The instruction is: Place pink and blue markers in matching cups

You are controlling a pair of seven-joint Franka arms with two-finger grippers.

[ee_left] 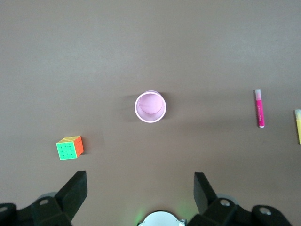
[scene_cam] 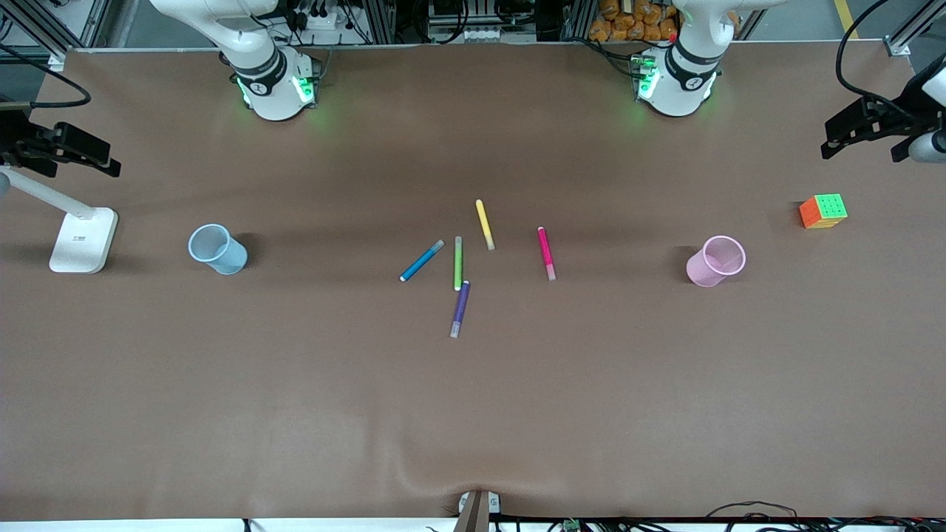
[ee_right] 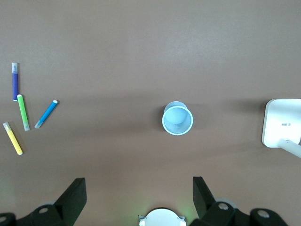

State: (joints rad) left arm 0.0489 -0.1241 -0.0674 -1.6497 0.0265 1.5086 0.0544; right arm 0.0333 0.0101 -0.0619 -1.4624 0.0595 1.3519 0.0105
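The pink marker (scene_cam: 546, 253) and the blue marker (scene_cam: 421, 261) lie on the brown table among other markers at mid-table. The pale pink cup (scene_cam: 715, 260) stands upright toward the left arm's end, and the pale blue cup (scene_cam: 217, 249) toward the right arm's end. My left gripper (scene_cam: 872, 140) hangs high, open and empty; in its wrist view (ee_left: 138, 181) the pink cup (ee_left: 150, 107) and pink marker (ee_left: 259, 108) lie below. My right gripper (scene_cam: 70, 157) also hangs high, open and empty; in its wrist view (ee_right: 138, 186) the blue cup (ee_right: 177, 118) and blue marker (ee_right: 46, 114) show.
Green (scene_cam: 457, 263), yellow (scene_cam: 484, 224) and purple (scene_cam: 460, 308) markers lie beside the blue one. A colour cube (scene_cam: 822, 210) sits near the pink cup. A white lamp base (scene_cam: 83, 240) stands near the blue cup.
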